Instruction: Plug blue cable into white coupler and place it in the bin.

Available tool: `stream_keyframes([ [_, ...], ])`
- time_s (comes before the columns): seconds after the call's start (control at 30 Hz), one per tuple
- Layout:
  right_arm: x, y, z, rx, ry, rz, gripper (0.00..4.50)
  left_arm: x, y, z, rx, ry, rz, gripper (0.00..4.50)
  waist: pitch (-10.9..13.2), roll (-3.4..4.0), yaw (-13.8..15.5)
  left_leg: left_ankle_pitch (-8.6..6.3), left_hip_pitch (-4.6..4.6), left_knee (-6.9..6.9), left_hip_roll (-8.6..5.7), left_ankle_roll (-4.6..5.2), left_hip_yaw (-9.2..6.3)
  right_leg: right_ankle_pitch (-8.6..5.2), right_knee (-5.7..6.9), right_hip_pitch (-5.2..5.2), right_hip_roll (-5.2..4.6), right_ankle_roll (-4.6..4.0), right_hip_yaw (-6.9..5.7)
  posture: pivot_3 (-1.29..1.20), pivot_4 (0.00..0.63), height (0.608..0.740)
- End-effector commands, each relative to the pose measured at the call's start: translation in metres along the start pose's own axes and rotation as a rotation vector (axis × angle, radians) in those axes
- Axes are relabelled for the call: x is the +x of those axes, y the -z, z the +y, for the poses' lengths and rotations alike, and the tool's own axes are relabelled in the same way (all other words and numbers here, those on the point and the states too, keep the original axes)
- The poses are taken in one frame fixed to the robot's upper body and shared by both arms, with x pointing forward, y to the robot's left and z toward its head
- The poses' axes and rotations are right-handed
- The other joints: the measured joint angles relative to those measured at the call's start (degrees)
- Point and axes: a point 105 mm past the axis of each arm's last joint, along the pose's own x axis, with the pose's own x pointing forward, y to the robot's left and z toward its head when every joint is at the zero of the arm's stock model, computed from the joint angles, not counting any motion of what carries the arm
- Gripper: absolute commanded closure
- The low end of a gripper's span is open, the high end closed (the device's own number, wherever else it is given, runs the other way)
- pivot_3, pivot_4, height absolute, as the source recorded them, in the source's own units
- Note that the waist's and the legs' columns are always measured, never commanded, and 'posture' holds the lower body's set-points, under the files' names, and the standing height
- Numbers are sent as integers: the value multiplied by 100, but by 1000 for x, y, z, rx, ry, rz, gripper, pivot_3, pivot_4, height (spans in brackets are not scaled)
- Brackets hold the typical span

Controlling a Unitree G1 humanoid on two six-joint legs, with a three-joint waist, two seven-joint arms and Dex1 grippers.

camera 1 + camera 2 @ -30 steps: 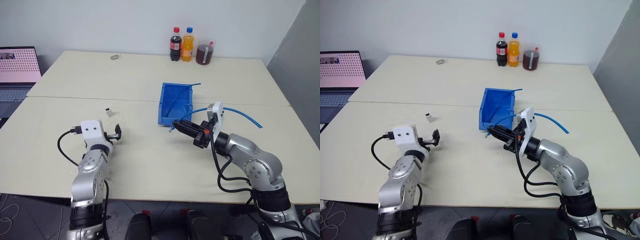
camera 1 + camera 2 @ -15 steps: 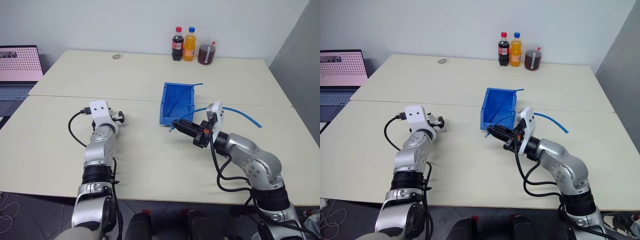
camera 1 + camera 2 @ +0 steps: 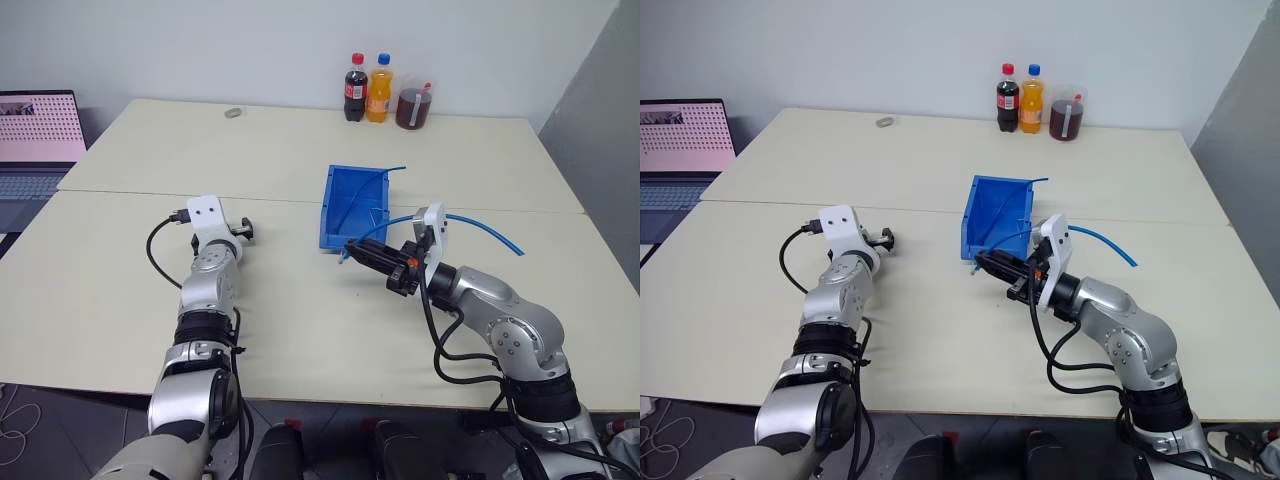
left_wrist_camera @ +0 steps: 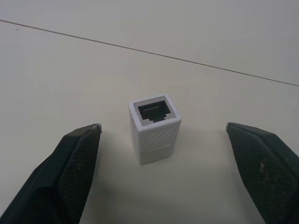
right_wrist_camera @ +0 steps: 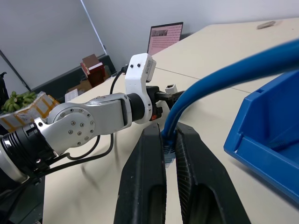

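The white coupler [image 4: 154,128] stands upright on the table, its dark socket facing up. My left gripper [image 4: 163,127] is open, with one black finger on each side of the coupler and a gap to both. From the head it shows at the table's left-middle, my left gripper [image 3: 243,230] over the coupler's spot. My right gripper [image 3: 350,247] is shut on the blue cable [image 3: 480,226] near its end, just in front of the blue bin [image 3: 330,205]. The cable arcs back to the right over the table. My right gripper [image 5: 169,133] pinches the cable [image 5: 224,74] between its fingers.
Two soda bottles [image 3: 353,88] and a jug of dark liquid [image 3: 409,105] stand at the table's far edge. A small grey ring [image 3: 232,113] lies far left of them. A laptop [image 3: 35,140] sits off the table's left side. Bare tabletop lies between the two arms.
My left arm has reached forward to the coupler, and its fingers now stand either side of it. The right arm and the cable have stayed put.
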Motion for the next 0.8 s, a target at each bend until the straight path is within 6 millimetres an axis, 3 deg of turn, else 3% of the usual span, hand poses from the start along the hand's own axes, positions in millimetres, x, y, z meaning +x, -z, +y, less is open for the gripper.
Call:
stream_keyframes([
  [0.03,-1,-10,6,-38,-11,-27,4474,3,-23,4,17,-19,-74,875,0,0,-1,0,0,0,0,0,0,0,0,0,0,0,0,0,150,740],
  [0.43,-1,-10,6,-39,-3,-29,4474,7,-20,4,26,-15,-65,3597,0,0,2,0,0,0,0,-1,1,1,1,0,-1,-1,-1,0,150,740],
  [0.8,-2,-11,4,-69,17,-32,4474,-4,-8,5,28,46,-34,3681,0,1,-8,1,0,0,0,-1,2,13,2,0,-1,-21,0,0,150,740],
])
